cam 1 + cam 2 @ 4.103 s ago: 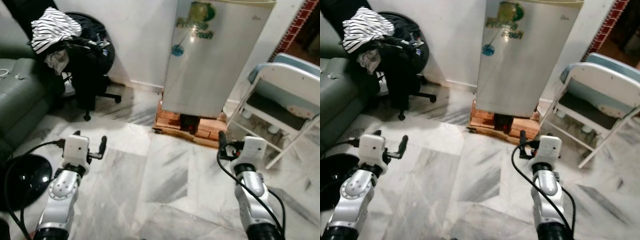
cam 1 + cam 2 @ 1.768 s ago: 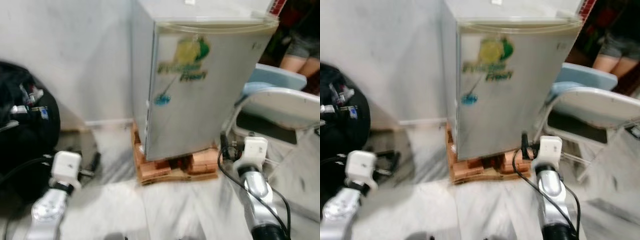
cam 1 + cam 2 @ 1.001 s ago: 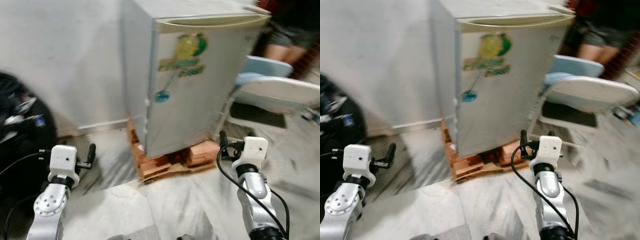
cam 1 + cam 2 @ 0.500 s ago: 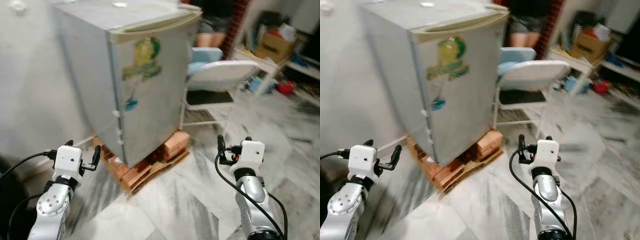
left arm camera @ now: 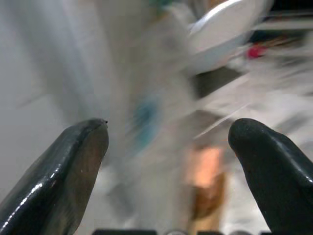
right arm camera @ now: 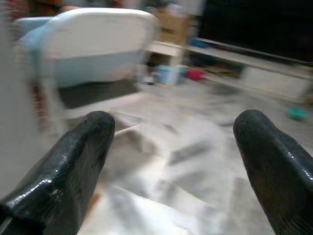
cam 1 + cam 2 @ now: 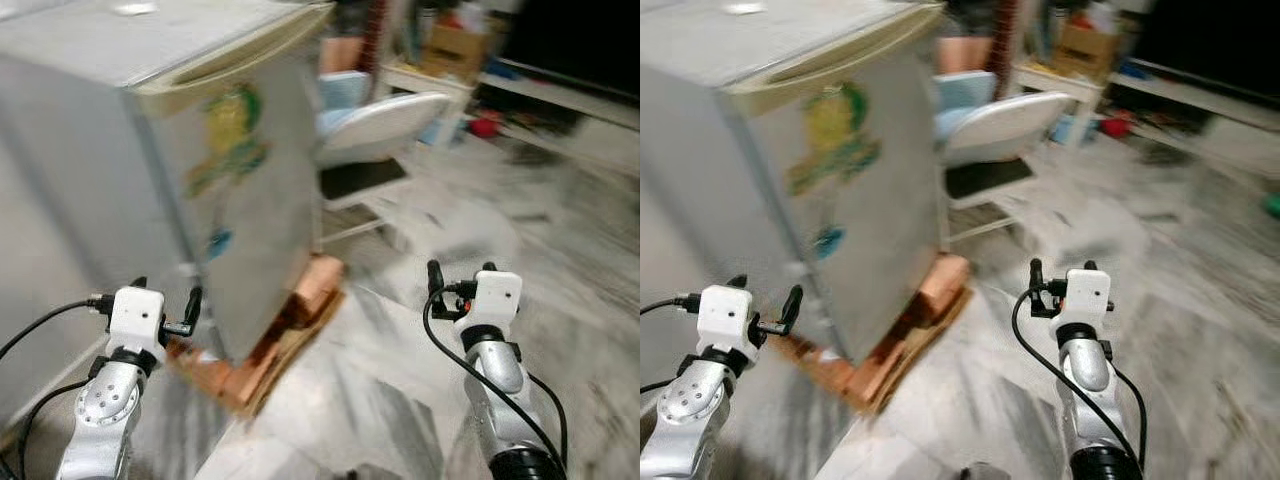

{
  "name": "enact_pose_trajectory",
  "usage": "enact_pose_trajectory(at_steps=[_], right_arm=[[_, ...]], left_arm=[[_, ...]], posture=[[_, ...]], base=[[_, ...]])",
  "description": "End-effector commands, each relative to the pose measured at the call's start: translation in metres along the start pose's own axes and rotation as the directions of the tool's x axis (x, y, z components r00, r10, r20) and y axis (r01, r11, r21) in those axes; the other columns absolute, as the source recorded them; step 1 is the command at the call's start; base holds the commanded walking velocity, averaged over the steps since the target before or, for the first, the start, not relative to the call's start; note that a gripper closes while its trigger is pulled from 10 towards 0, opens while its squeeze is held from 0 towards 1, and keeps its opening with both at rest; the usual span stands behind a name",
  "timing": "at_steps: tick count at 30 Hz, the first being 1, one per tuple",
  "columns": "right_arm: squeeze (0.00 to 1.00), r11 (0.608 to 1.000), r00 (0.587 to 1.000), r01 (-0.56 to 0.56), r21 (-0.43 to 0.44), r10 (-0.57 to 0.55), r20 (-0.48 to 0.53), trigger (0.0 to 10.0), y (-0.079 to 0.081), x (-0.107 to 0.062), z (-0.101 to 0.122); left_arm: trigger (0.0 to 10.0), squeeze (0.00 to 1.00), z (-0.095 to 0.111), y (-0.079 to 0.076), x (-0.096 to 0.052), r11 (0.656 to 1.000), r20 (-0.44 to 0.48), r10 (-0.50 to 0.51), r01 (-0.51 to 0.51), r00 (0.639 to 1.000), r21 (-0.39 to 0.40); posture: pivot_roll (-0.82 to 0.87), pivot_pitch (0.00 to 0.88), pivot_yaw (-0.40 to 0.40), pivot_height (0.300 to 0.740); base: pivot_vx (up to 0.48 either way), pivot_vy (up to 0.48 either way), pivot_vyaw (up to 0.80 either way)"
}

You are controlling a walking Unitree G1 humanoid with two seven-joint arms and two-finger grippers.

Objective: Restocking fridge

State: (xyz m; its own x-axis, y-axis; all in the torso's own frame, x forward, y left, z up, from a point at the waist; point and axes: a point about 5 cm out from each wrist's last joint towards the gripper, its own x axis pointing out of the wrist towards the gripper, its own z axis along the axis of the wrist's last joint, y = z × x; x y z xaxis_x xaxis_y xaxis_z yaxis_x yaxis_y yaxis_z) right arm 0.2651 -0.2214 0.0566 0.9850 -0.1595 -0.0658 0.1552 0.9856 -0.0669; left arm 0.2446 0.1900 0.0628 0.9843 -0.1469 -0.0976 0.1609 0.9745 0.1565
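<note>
Silver-grey compact fridge (image 7: 150, 170), door shut, propped on brick and wood blocks (image 7: 285, 330) and leaning slightly in a motion-blurred frame, with a white folding chair (image 7: 385, 125) just beside its far side. Left gripper (image 7: 163, 305) raised near the fridge's lower front corner and right gripper (image 7: 458, 278) held well apart from the fridge over bare marble floor (image 7: 560, 260), fingers of both spread wide and holding nothing. Likely rigid, heavy and smooth-skinned on an uncertain footing: best taken at the door's free edge under the top lip, pulled gently.
</note>
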Motion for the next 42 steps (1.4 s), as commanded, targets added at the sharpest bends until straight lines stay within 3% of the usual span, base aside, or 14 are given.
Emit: enact_pose_trajectory(at_steps=[1, 19, 36, 42], right_arm=[[0.0, 0.999, 0.999, -0.034, 0.016, 0.033, 0.034, 10.0, 0.0132, 0.0045, 0.0081], [0.0, 0.999, 0.999, -0.043, 0.008, 0.043, 0.017, 10.0, 0.0151, 0.0043, 0.0051], [0.0, 0.999, 0.999, -0.052, 0.002, 0.052, 0.012, 10.0, 0.0158, 0.0061, 0.0042], [0.0, 0.998, 0.998, -0.06, 0.004, 0.06, 0.02, 10.0, 0.0174, 0.007, 0.0054]], left_arm=[[10.0, 0.0, -0.0027, 0.0151, -0.0052, 0.999, -0.017, 0.049, -0.048, 0.999, 0.016], [10.0, 0.0, -0.0044, 0.0133, -0.0051, 0.998, -0.029, 0.058, -0.059, 0.998, -0.024], [10.0, 0.0, -0.0042, 0.0084, -0.0035, 0.999, -0.025, 0.03, -0.031, 0.999, -0.045], [10.0, 0.0, -0.0034, 0.0068, -0.0031, 0.999, -0.022, 0.007, -0.008, 1.0, -0.038]], posture=[[0.06, 0.0, -0.04, 0.74], [0.06, 0.0, -0.042, 0.74], [0.06, 0.0, -0.047, 0.74], [0.06, 0.0, -0.048, 0.74]], base=[[0.0, 0.0, -0.48], [0.0, 0.0, -0.17], [0.0, 0.444, -0.09], [0.0, 0.0, 0.0]])
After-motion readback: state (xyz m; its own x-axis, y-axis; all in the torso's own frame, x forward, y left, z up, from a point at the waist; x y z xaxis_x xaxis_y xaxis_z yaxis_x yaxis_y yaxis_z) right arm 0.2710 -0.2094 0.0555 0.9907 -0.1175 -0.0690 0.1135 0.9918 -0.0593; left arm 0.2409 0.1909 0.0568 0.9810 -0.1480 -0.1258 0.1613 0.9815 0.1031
